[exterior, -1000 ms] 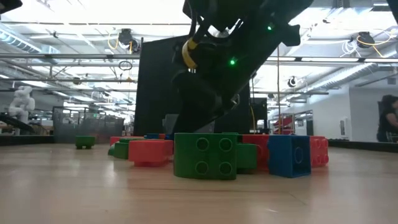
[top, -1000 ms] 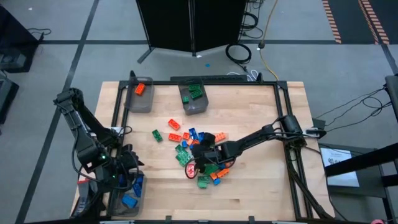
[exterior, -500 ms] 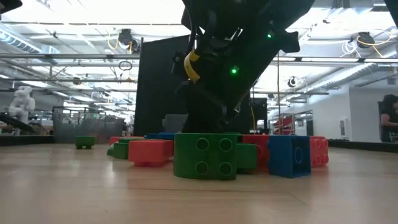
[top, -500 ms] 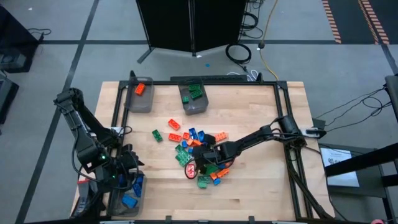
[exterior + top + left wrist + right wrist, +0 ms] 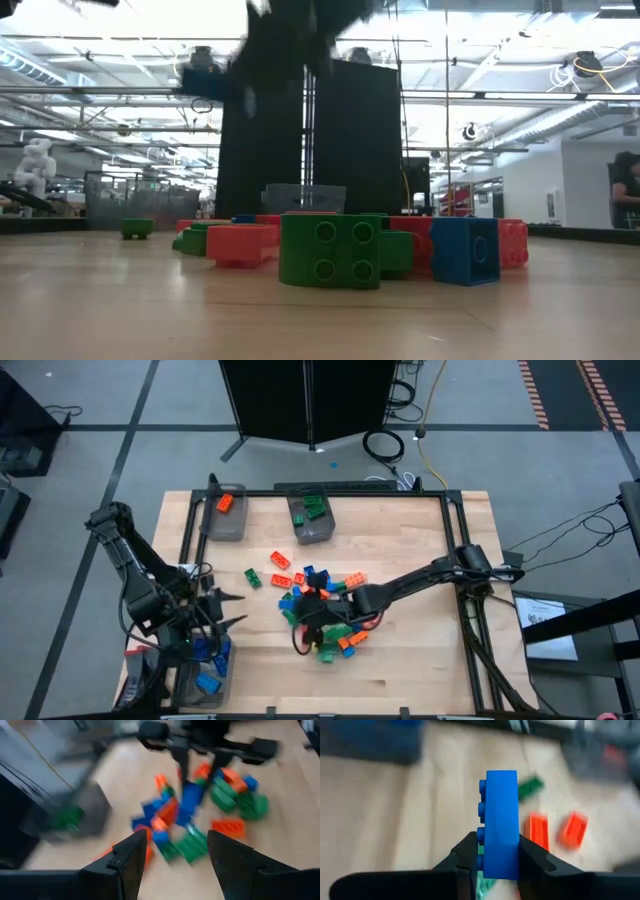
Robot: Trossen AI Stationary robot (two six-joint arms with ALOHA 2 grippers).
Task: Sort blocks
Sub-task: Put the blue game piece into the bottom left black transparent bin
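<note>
The right arm is reaching in from the desk's right side, its end effector (image 5: 495,855) pinching a small blue studded plastic brick (image 5: 498,822) between its two dark fingers. The left arm is waiting at the near-left corner, its end effector (image 5: 172,852) standing with fingers parted.

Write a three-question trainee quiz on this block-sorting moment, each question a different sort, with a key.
1. True or false: the right gripper has its jaws shut on a blue block.
2. Which bin at the table's far edge holds an orange block: A) the left one, B) the right one?
3. Fill in: the left gripper, jaws open, hangs beside the ____ of loose blocks.

Key: 1 true; 2 A; 3 pile.
</note>
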